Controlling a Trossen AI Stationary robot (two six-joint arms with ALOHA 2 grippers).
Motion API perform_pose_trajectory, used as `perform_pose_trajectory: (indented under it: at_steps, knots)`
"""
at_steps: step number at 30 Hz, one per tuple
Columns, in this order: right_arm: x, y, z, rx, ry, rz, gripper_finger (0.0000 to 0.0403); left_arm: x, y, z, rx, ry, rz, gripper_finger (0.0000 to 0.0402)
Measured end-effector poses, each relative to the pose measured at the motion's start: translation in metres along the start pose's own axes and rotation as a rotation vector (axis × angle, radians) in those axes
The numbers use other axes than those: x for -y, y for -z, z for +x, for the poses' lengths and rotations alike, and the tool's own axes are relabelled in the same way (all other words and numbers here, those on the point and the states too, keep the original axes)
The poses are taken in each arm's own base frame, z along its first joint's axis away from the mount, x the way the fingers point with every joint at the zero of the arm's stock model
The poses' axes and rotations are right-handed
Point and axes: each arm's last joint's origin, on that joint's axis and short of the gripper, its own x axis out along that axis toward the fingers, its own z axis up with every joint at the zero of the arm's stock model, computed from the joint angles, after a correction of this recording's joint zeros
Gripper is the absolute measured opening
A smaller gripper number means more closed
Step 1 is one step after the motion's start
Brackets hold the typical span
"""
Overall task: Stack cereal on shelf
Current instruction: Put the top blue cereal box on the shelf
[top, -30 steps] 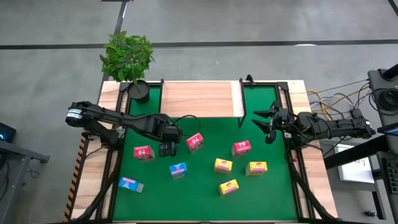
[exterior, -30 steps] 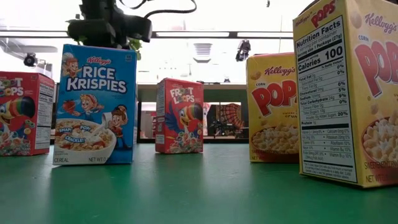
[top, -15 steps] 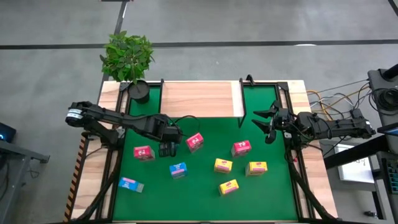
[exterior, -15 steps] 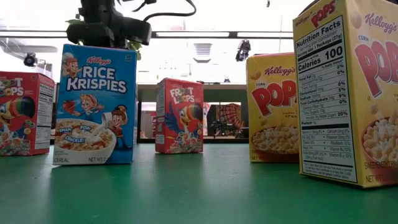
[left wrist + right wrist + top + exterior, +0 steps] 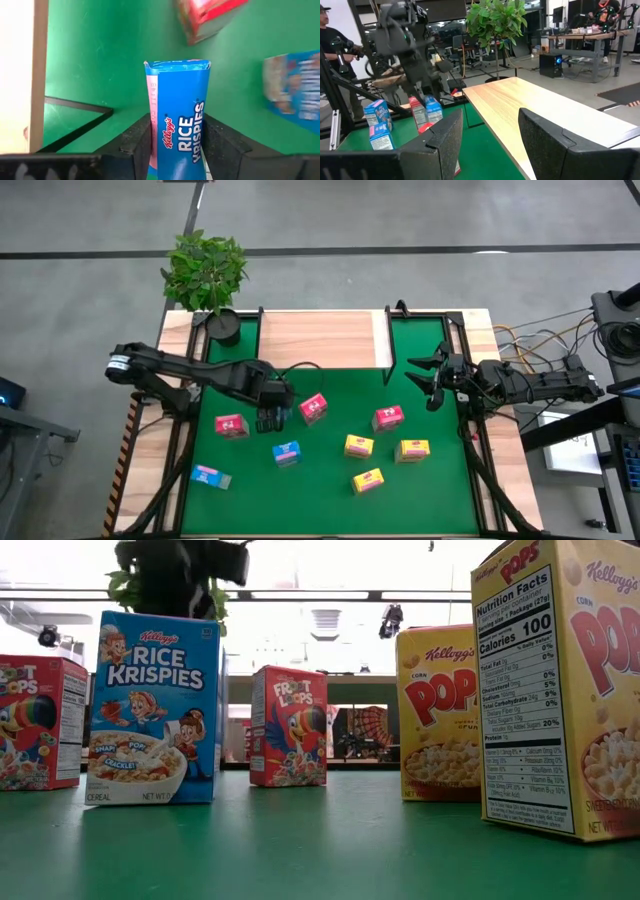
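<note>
Left wrist view: left tool (image 5: 177, 145) gripping blue Rice Krispies box (image 5: 177, 115) between both fingers, held upright above green table (image 5: 100, 60). Red box (image 5: 207, 17) lying just beyond. Right tool (image 5: 432, 383) waiting well apart, fingers parted, holding nothing.

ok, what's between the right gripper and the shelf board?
Only bare green mat and a thin black frame bar, nothing else. The high view shows it: the right gripper sits off the shelf's right end.
</note>
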Motion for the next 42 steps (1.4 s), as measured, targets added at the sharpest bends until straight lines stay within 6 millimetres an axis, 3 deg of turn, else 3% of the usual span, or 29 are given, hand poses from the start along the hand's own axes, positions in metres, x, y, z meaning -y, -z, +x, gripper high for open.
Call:
perform_pose_trajectory:
  at_steps: [8, 14, 22, 30, 37, 42]
  knots:
    - [0.0, 0.0, 0.0, 0.0, 0.0, 0.003, 0.0183, -0.007, -0.014, -0.057, 0.076, 0.024, 0.005, 0.0136]
    - [0.0, 0.0, 0.0, 0.0, 0.0, -0.001, 0.0183, -0.014, -0.024, -0.098, 0.216, 0.037, 0.116, 0.0135]
    - [0.0, 0.0, 0.0, 0.0, 0.0, -0.003, 0.0183, -0.044, -0.04, -0.133, 0.387, -0.051, 0.208, 0.0135]
    - [0.0, 0.0, 0.0, 0.0, 0.0, -0.004, 0.0183, -0.096, -0.053, -0.14, 0.495, -0.161, 0.068, 0.0135]
    - [0.0, 0.001, 0.0, -0.005, 0.001, -0.006, 0.0183, -0.137, -0.059, -0.128, 0.361, -0.222, -0.014, 0.0135]
    - [0.0, 0.001, 0.0, -0.006, 0.001, -0.006, 0.0183, -0.155, -0.069, -0.116, 0.208, -0.229, 0.042, 0.0135]
